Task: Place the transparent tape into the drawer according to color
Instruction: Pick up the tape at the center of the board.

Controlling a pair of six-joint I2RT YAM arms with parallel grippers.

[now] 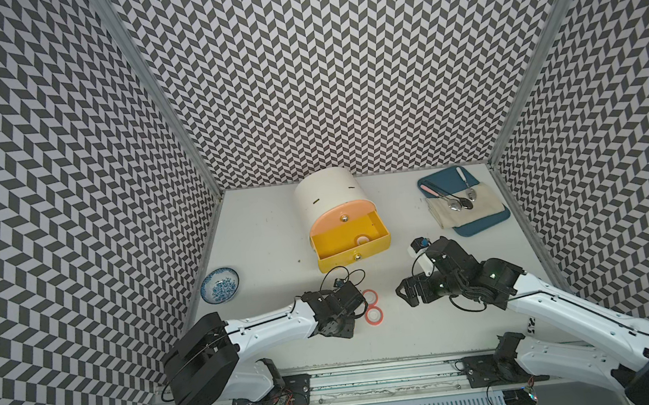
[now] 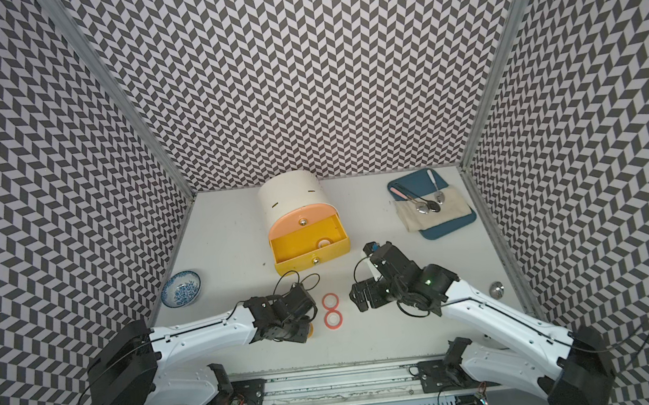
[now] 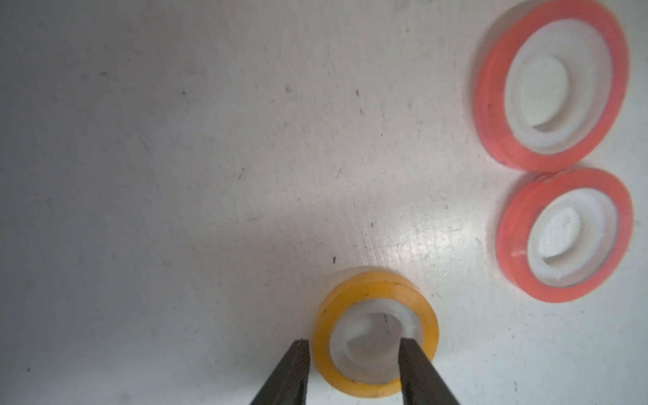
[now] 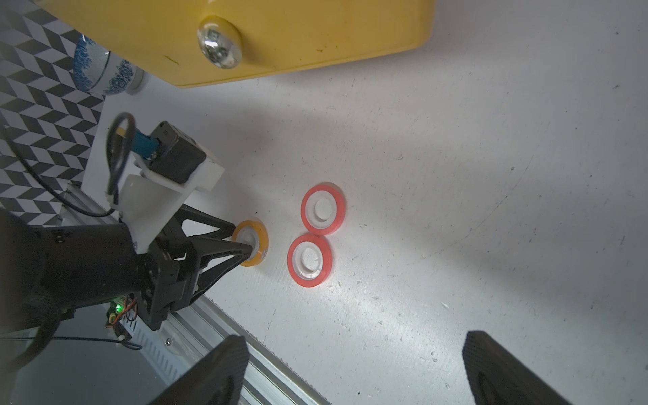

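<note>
A yellow-orange tape roll (image 3: pixel 350 291) lies flat on the table near its front edge. My left gripper (image 3: pixel 354 342) is open over it, one finger outside the rim and the other down inside the white core. Two red-pink rolls (image 1: pixel 371 297) (image 1: pixel 374 314) lie touching just right of it. Behind them, the cream cabinet (image 1: pixel 328 195) has its yellow drawer (image 1: pixel 339 239) pulled out, with one yellow roll (image 1: pixel 362 240) inside. The peach drawer (image 1: pixel 333 219) above it is closed. My right gripper (image 1: pixel 404 295) hangs open and empty right of the red rolls.
A blue-patterned bowl (image 1: pixel 220 286) stands at the left edge of the table. At the back right is a blue tray (image 1: pixel 442 181) holding a cloth and spoons. A small metal disc (image 2: pixel 496 289) lies near the right wall. A metal rail (image 4: pixel 210 326) runs along the front.
</note>
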